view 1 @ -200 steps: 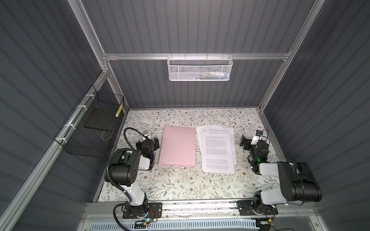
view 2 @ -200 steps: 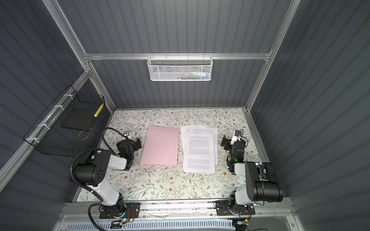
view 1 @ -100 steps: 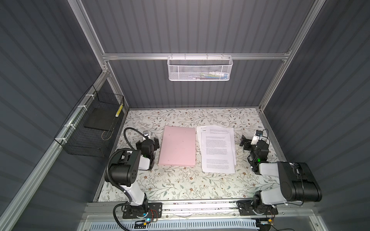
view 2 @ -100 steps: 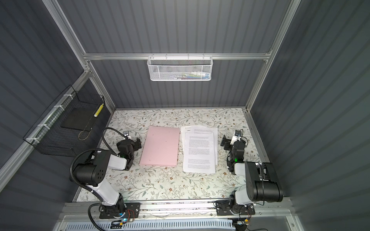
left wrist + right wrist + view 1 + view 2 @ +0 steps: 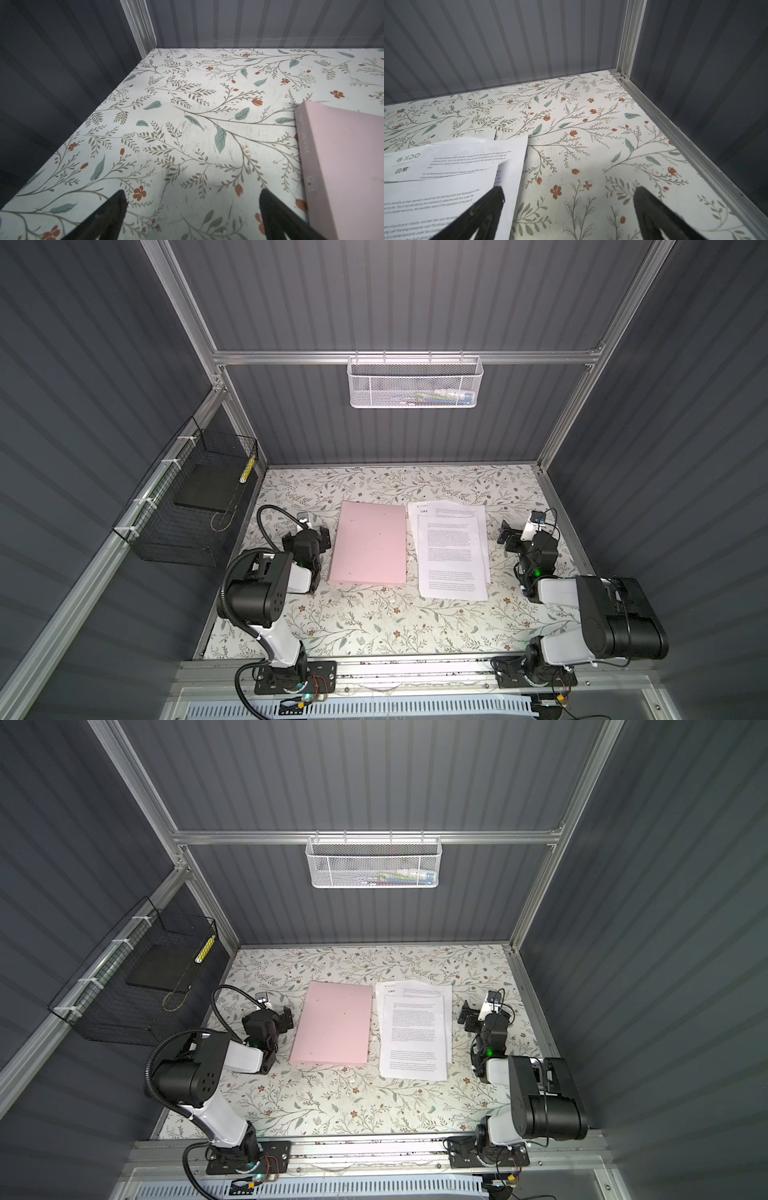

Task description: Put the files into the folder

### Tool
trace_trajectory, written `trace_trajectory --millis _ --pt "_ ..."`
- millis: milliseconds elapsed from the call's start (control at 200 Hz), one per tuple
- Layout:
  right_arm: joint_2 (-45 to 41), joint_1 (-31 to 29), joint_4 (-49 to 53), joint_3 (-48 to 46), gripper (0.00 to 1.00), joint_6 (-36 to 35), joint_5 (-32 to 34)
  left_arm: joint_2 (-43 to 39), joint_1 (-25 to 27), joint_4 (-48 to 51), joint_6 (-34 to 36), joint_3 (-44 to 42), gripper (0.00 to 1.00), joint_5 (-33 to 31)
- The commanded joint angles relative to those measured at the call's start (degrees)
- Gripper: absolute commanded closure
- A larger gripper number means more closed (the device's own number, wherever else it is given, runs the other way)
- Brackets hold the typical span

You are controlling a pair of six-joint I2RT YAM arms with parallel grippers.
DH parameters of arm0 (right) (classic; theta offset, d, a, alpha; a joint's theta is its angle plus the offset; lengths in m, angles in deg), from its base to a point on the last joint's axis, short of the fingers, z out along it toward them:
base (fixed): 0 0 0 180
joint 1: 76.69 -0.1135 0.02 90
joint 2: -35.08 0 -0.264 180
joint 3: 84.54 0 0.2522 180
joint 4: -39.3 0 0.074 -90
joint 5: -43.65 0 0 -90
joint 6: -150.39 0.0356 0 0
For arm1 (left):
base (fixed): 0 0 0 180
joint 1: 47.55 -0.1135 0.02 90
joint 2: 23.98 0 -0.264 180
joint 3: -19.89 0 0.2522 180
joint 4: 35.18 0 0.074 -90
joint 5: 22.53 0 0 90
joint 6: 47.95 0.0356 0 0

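Nothing has moved: left gripper and right gripper stay wide, empty. The folder lies closed beside the left, files beside the right; task unstarted.

In both top views, bare bench runs above and below the folder and files, which lie flat at frame centre, just beside each other. Ribbed walls close three sides.

White mesh basket, black wire basket
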Motion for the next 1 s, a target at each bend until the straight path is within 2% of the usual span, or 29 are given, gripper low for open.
trace_trajectory --millis 0,315,385,435,500,560,676,766,841,891,996 --pt "-0.2 0.2 0.2 0.7 0.01 0.3 -0.3 -0.1 -0.4 -0.4 -0.4 -0.1 0.00 -0.8" --pt "-0.3 0.1 -0.1 0.5 0.01 0.2 -0.1 -0.3 -0.4 -1.3 0.0 -0.4 0.00 -1.5" --pt "-2.4 -0.2 2.9 1.1 0.01 1.9 5.1 -2.2 0.1 2.7 -0.3 0.3 0.00 -1.8" --pt "-3.9 -0.1 5.8 1.6 0.01 2.3 5.5 -3.0 1.1 1.0 1.8 0.1 0.00 -1.8" --pt "-3.1 -1.1 2.8 0.9 0.01 1.2 6.7 -6.5 3.7 8.9 3.2 2.4 0.00 -6.9" --pt "-3.2 -2.3 2.8 1.0 0.01 0.3 8.4 -9.7 4.4 15.5 3.7 4.5 0.00 -7.1" --pt "-3.5 -3.2 7.1 3.5 0.01 0.5 13.1 -13.9 5.5 15.9 3.6 4.0 0.00 -10.3" --pt "-7.2 -3.3 18.6 8.2 0.01 1.1 14.5 -18.0 5.5 21.4 -2.4 4.5 0.00 -7.2" --pt "-9.3 -4.1 24.1 10.6 0.01 1.4 17.5 -18.0 5.5 36.8 -8.8 11.8 0.00 -3.8" --pt "-10.8 -4.4 29.0 12.6 0.01 4.0 18.5 -15.6 5.6 44.3 -9.5 17.4 0.00 -0.7" --pt "-12.8 -4.6 40.0 17.5 0.01 12.7 11.6 -12.3 6.3 51.6 -10.0 23.5 0.00 6.2"
